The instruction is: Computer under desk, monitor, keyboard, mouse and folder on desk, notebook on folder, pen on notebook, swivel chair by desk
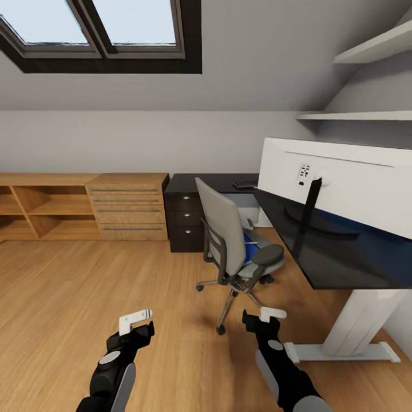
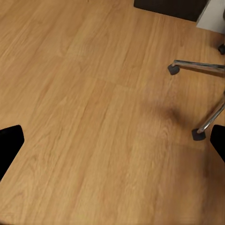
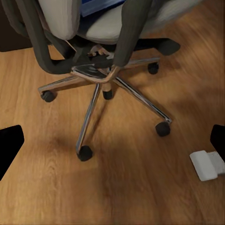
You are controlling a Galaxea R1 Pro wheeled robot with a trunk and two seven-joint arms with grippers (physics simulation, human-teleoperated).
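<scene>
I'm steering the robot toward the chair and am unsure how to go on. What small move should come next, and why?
Probably roll a little closer to the swivel chair. The blue folder lies on its seat, while both the left gripper and the right gripper hang open and empty over the floor, short of the chair.

No text can be read; the monitor back bears a small, perhaps printed, blurred label.
</scene>
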